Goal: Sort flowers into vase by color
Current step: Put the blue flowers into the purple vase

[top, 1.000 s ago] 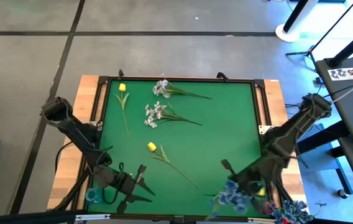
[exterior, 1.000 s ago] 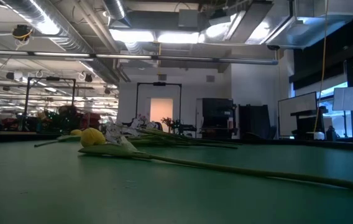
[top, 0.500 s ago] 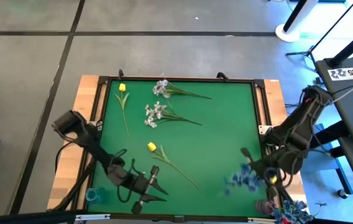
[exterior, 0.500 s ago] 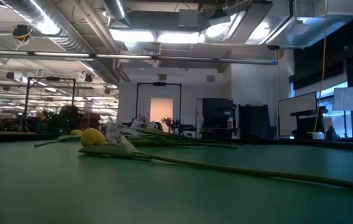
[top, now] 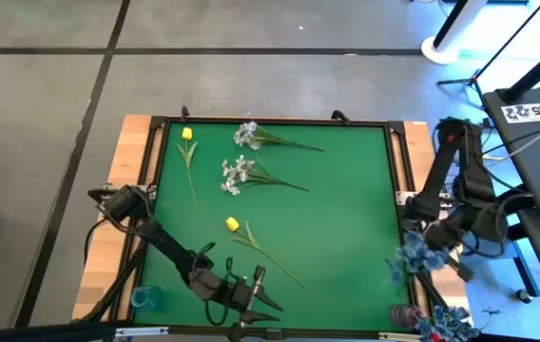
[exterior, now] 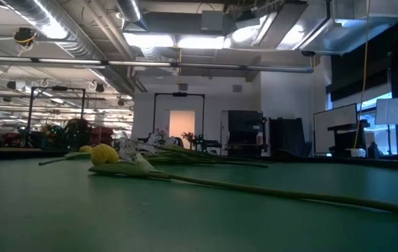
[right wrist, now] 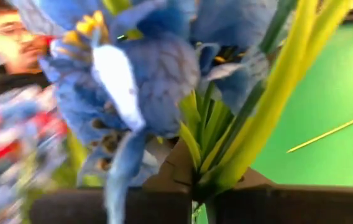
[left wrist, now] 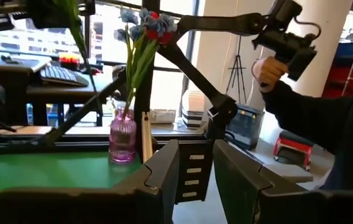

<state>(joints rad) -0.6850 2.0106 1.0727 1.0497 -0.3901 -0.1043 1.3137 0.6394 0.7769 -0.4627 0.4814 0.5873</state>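
The green surface (top: 337,209) is seen from above. Taking its centre as the dial, a yellow tulip (top: 232,224) lies just toward 8 o'clock, with its stem running toward 5 o'clock. A second yellow tulip (top: 187,134) lies near the 10 o'clock corner. Two white sprays (top: 245,134) (top: 236,174) lie between 11 and 12 o'clock, one nearer the far edge than the other, their stems pointing toward 3 o'clock.

The left claw (top: 254,295) is found well above the surface near the 6 o'clock edge, just short of the nearer tulip's stem end. Its fingers (left wrist: 164,174) are seen apart in the left wrist view, and nothing is seen between them.

The right claw (top: 438,249) is held off the surface's 4 o'clock side, beyond its edge. It is clamped on the green stems of a blue spray (top: 413,255), whose blossoms (right wrist: 133,74) fill the right wrist view directly above the closed fingers.

A pink glass vase (left wrist: 123,138) stands at the 5 o'clock corner and already holds blue sprays and a red bloom (left wrist: 148,22). The held spray is well above and apart from it.

In the low view the near tulip (exterior: 105,154), its long stem, and the second tulip and sprays behind it are visible. A person's sleeve and hand (left wrist: 270,70) appear beyond the surface.
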